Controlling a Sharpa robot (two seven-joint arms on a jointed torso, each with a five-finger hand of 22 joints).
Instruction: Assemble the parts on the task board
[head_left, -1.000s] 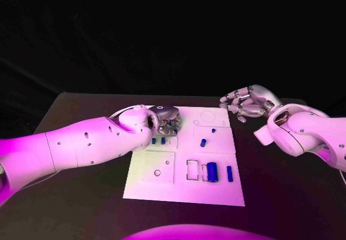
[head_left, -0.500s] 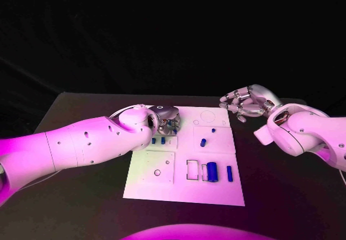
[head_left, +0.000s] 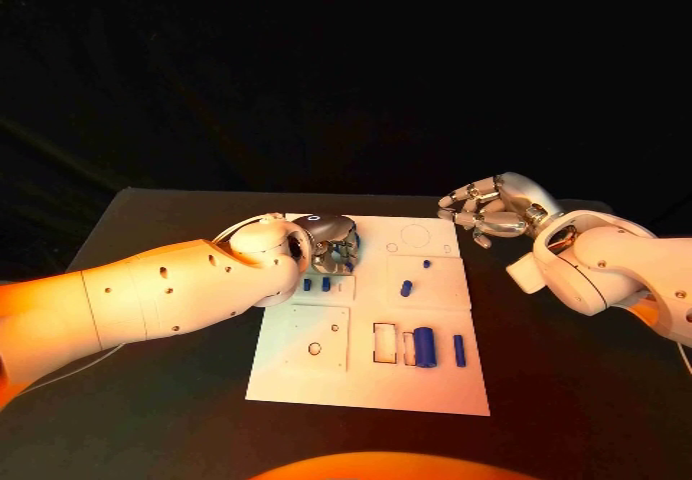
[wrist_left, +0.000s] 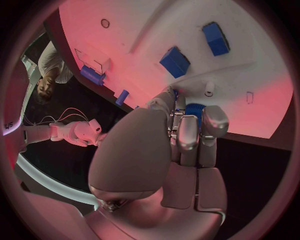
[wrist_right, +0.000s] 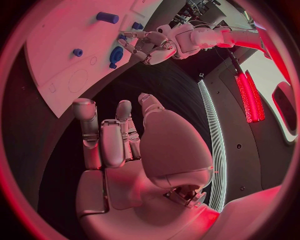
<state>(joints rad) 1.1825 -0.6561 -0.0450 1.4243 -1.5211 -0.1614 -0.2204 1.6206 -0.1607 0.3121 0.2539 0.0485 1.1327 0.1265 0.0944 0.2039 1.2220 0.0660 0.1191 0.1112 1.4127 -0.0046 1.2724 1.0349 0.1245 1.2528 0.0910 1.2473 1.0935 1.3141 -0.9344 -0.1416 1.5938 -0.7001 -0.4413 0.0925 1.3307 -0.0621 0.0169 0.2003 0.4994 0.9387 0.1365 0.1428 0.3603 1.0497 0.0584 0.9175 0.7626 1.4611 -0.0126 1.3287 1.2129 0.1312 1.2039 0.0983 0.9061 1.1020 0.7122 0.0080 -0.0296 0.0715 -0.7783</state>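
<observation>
Left hand (head_left: 330, 243) sits over the task board (head_left: 368, 375) at its 11 o'clock corner, fingers pinched on a blue part (wrist_left: 192, 111) directly beneath. Right hand (head_left: 490, 208) hovers off the 1 o'clock corner, fingers loosely curled, holding nothing. Left is nearer.

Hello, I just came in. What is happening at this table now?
A robot is assembling small blue parts on a white board. Its left robot hand is down at the board's far left corner, fingers closed around a blue part. The right robot hand hangs off the board's far right corner, fingers curled, holding nothing. A blue cylinder and other blue pieces lie on the board.
</observation>
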